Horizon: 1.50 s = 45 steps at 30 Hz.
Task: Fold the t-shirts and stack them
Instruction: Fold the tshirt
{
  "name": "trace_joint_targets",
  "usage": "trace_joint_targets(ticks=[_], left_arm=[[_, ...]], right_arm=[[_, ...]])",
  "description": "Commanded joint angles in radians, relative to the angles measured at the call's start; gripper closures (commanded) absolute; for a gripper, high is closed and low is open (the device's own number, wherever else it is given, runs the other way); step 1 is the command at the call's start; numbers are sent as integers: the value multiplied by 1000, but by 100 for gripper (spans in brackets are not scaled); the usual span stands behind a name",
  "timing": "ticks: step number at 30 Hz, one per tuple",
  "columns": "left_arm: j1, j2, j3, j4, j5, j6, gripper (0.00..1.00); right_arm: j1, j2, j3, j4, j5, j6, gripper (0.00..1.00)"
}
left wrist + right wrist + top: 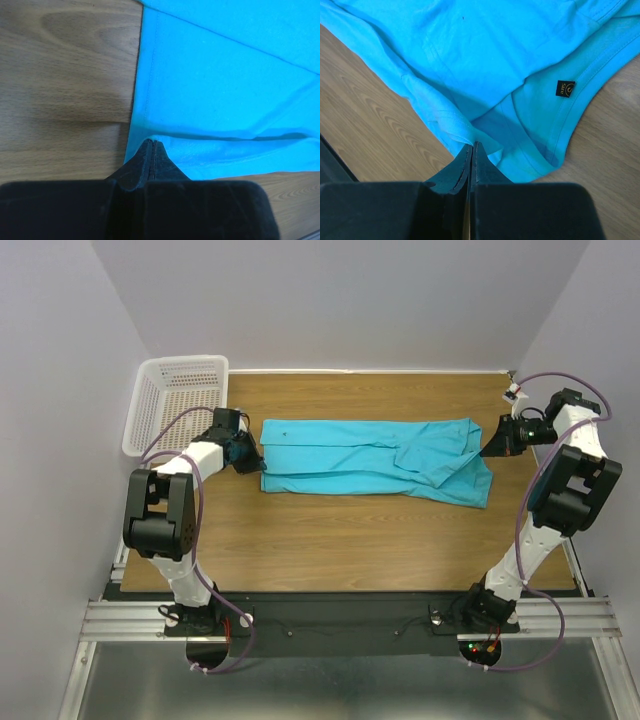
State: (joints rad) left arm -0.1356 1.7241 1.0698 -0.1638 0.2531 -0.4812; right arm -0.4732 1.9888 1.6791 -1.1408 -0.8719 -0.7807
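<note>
From above now: looking down on a wooden table (380,550) boxed in by pale walls, with a white mesh basket (175,400) at the table's far-left corner. Stretched along the table's far half, a turquoise t-shirt (350,455), folded into a long band. Clamped on its end nearest the table's left edge, the left gripper (252,455); at the other end, by the table's right edge, the right gripper (495,440).

Over to the left wrist: bare table wood on the left, blue cloth on the right. Left gripper (151,145) squeezed fully together, tips nipping the shirt's corner, cloth puckered around them.

Right wrist: table wood either side, shirt across the top, neckband and small black label (565,88) showing. Right gripper (471,146) closed tight, pinching a fold of cloth.
</note>
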Motion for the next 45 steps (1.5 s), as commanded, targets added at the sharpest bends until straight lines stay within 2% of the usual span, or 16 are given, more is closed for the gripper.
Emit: trace_joint_targets(ticks=[1,28,30,31,34,35,37,39,45], left_arm=[[4,0,53,-5,-9,23,100],[4,72,119,-13,-11,30,99],[4,71,125,-17,-23,30,89],[4,68,128,-19,-35,30,80],[4,57,145,-29,-46,36,62],[4,54,151,-36,-54,39,53],[4,37,166,-40,-55,46,44],[4,20,171,-40,-63,50,40],[4,-61,139,-22,-10,90,40]], right_arm=[[4,-2,34,24,-10,6,99],[5,10,34,41,-4,18,100],[5,16,36,44,-6,21,99],[5,18,36,46,-7,23,99],[5,22,33,47,-7,23,99],[5,22,33,49,-9,23,100],[7,22,28,49,-10,23,99],[10,24,27,52,-9,21,99],[15,25,24,55,-16,24,99]])
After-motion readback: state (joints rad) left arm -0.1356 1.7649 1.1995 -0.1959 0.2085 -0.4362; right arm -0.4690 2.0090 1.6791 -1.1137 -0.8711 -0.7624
